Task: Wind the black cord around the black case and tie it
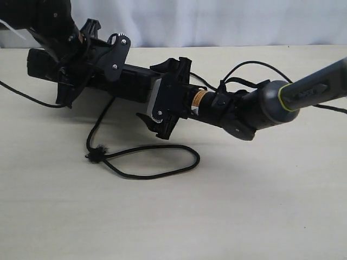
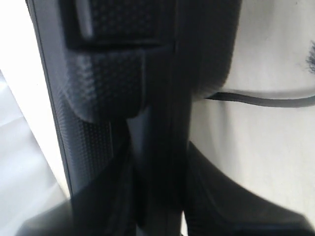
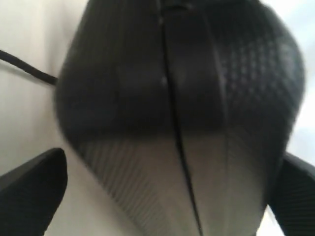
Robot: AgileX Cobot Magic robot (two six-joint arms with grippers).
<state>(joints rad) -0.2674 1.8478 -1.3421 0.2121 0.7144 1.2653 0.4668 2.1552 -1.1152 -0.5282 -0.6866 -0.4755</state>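
Observation:
The black case (image 1: 130,81) lies across the back left of the table, held between my two arms. My left gripper (image 1: 81,64) is clamped around its middle. In the left wrist view the textured case fills much of the left and middle of the frame, and the left gripper (image 2: 157,196) is shut on it. My right gripper (image 1: 152,93) straddles the right end with its jaws wide. In the right wrist view the case (image 3: 197,88) sits between the right gripper's (image 3: 174,162) fingers (image 3: 34,182), with table showing beside one finger. The black cord (image 1: 162,170) runs from under the case to a frayed knot (image 1: 96,155) and a loose loop; the left wrist view shows a stretch of the cord (image 2: 266,101).
Thin black robot cables (image 1: 255,65) arch over the right arm (image 1: 303,92), and another trails off at the left (image 1: 21,95). A white curtain (image 1: 217,21) hangs behind the table's back edge. The beige tabletop (image 1: 244,206) spreads out in front.

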